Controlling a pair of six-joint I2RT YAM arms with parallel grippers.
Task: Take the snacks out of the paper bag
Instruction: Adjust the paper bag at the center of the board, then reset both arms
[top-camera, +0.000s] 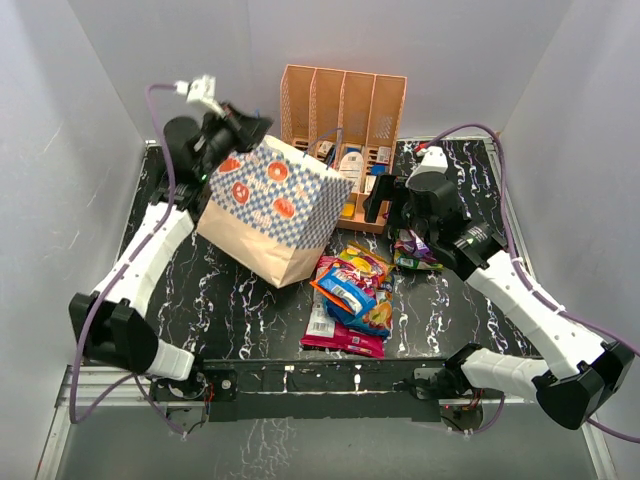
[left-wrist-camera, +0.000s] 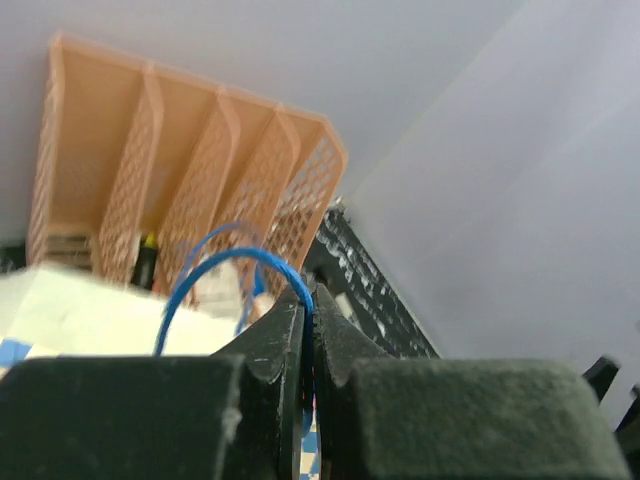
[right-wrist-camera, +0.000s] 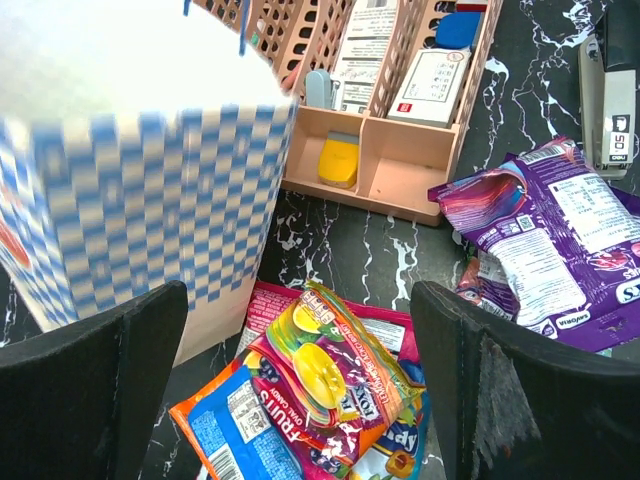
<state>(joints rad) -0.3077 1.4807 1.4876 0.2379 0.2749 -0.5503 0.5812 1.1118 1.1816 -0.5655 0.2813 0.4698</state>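
Left of centre on the black marble table (top-camera: 240, 330), one paper bag (top-camera: 275, 205), tilted, one of two blue string handles (left-wrist-camera: 230, 262) pinched tight in the closed left gripper (left-wrist-camera: 308, 340). Just right of the bag's base, one heap of four overlapping snacks (top-camera: 350, 295): pink, blue, red-yellow, yellow-orange. Beside that, one purple packet (right-wrist-camera: 560, 230), near the right gripper (right-wrist-camera: 300, 345), spread wide, holding nothing. Behind, one orange organizer (top-camera: 340, 90), four slots.

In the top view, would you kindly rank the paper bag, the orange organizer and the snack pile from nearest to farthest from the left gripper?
1. paper bag: back left, held at its top by the left gripper.
2. orange organizer: to the right, against the back wall.
3. snack pile: front centre, past the bag.
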